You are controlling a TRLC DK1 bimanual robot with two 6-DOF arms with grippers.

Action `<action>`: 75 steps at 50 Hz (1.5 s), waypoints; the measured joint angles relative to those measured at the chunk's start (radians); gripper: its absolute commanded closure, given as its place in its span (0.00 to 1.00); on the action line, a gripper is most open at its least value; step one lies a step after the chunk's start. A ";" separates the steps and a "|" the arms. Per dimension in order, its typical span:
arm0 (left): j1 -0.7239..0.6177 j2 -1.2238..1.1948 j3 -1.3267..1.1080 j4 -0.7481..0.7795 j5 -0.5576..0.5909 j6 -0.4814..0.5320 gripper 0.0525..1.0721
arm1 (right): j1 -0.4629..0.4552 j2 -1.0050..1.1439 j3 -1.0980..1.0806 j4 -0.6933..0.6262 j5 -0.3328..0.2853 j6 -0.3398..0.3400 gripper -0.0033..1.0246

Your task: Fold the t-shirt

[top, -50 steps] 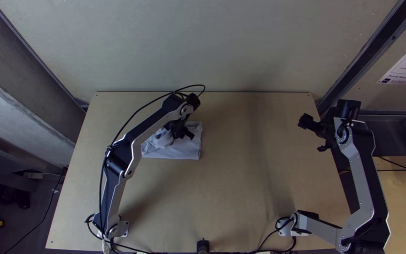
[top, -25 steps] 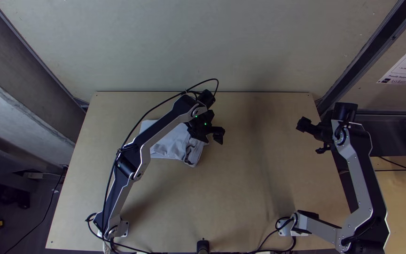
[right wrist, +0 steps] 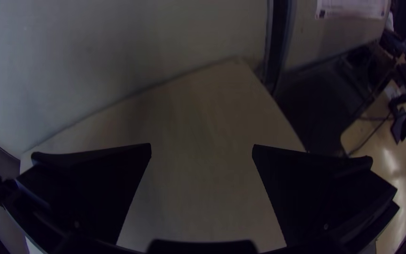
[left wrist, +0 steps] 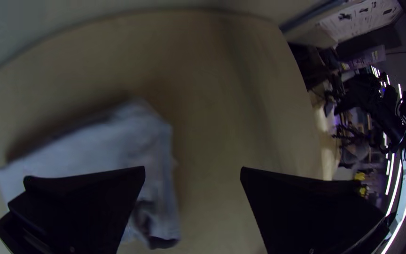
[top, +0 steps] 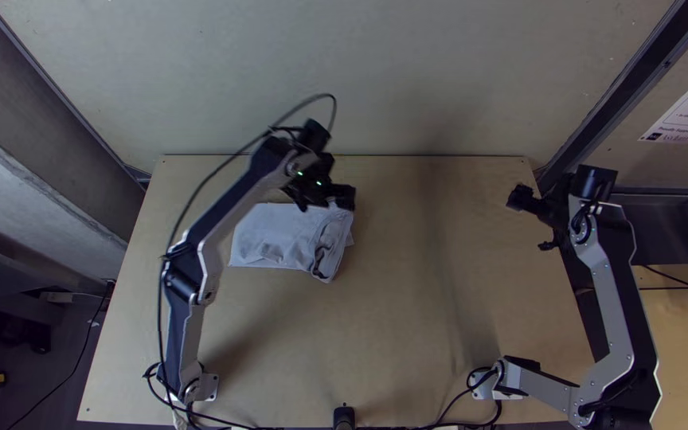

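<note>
One t-shirt (top: pixel 268 239), pale, folded into a small packet on the left part of the table (top: pixel 439 318), right end rumpled. We judge it light, limp, not fragile, layers apt to slide; we would pinch the flatter left edge low, all layers together. One left gripper (left wrist: pixel 192 169), spread wide, empty, near the shirt's far right corner. One right gripper (right wrist: pixel 202 145), likewise spread and empty, by the table's right edge.
</note>
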 measured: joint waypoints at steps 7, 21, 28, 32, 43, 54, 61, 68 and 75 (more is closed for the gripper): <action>0.096 -0.110 -0.019 0.020 -0.115 0.071 0.04 | 0.006 -0.013 0.057 0.094 0.000 -0.048 0.04; 0.324 -0.383 -0.170 0.186 -0.187 0.176 0.04 | 0.043 -0.021 0.284 0.174 0.000 -0.182 0.04; 0.444 -0.536 -0.280 0.307 -0.190 0.232 0.04 | 0.044 -0.046 0.366 0.237 0.000 -0.203 0.04; 0.504 -0.632 -0.367 0.394 -0.190 0.257 0.04 | 0.044 -0.082 0.367 0.275 0.000 -0.206 0.04; 0.623 -0.934 -0.711 0.683 -0.190 0.314 0.04 | 0.044 -0.222 0.304 0.332 0.000 -0.223 0.04; 0.687 -1.188 -1.031 0.882 -0.190 0.321 0.04 | 0.044 -0.411 0.069 0.461 0.000 -0.227 0.04; 0.711 -1.308 -1.186 0.991 -0.198 0.320 0.04 | 0.044 -0.533 -0.080 0.510 0.000 -0.226 0.04; 0.715 -1.445 -1.342 1.106 -0.202 0.320 0.04 | 0.044 -0.653 -0.205 0.548 0.000 -0.226 0.04; 0.717 -1.592 -1.508 1.201 -0.204 0.320 0.04 | 0.063 -0.791 -0.335 0.619 0.000 -0.225 0.04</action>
